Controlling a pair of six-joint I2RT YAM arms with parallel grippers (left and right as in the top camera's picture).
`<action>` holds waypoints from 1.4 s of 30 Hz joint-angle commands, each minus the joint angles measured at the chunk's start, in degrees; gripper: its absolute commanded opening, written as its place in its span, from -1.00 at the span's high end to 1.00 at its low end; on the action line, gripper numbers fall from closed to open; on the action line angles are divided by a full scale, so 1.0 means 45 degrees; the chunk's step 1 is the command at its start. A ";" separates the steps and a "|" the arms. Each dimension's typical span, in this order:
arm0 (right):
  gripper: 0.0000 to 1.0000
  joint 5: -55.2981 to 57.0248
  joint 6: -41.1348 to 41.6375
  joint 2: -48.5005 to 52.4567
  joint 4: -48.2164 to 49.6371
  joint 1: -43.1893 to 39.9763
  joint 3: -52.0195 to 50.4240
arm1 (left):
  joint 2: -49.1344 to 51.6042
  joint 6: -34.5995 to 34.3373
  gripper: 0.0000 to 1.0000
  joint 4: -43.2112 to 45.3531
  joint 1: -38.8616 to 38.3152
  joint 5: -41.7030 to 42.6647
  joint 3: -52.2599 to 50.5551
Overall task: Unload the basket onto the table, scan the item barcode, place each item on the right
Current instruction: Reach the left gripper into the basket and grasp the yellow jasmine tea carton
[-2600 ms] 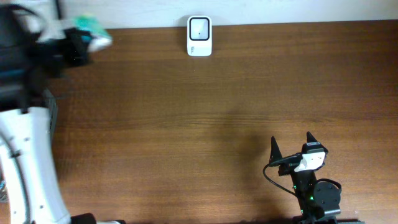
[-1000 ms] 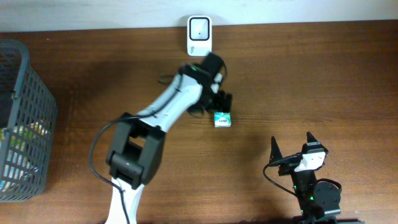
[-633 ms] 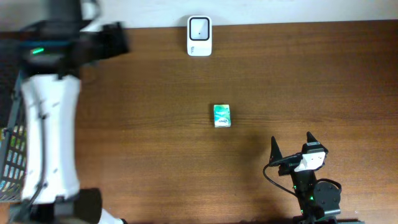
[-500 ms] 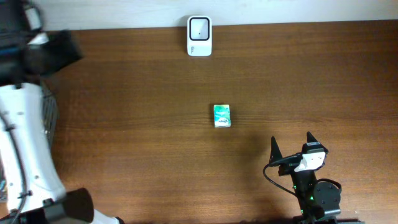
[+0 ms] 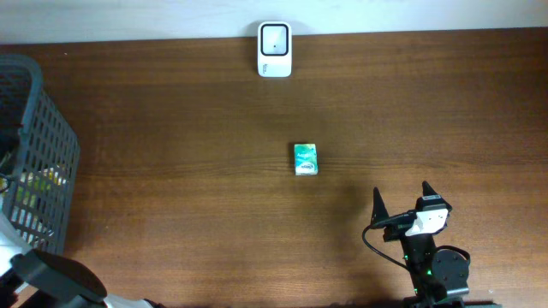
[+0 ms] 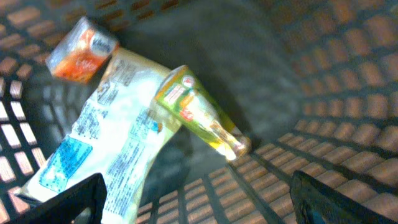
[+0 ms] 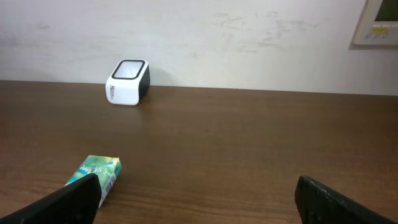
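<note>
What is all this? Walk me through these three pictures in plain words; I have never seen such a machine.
This is a robot with two arms at a wooden table, each arm ending in a two-finger gripper. The overhead picture looks straight down: a white scanner at the far edge, a small green box mid-table, a grey mesh basket on the left, and the right gripper at the bottom, open and empty. The right wrist picture comes from a camera on that arm, looking across the table at the box and scanner. The left wrist picture comes from the other arm's camera, looking into the basket: the left gripper is open over an orange pack, a white bag and a green-yellow bottle. Nothing is held.
</note>
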 commanded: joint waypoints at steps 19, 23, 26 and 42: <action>-0.97 -0.0073 0.0005 -0.0097 -0.0039 0.0068 -0.0092 | 0.1282 0.0340 -0.89 0.4415 0.0058 0.0379 -0.0228; -0.97 -0.0073 0.0005 -0.0097 -0.0039 0.0068 -0.0092 | 0.1287 0.0335 -0.85 0.4250 0.0092 0.0418 0.0340; -0.98 -0.0073 0.0005 -0.0097 -0.0039 0.0068 -0.0092 | 0.1389 0.0335 -0.77 0.4027 0.0092 0.0403 0.0335; -0.97 -0.0073 0.0005 -0.0097 -0.0039 0.0068 -0.0092 | 0.5212 -0.0903 -0.67 0.1700 0.0078 0.0461 0.0185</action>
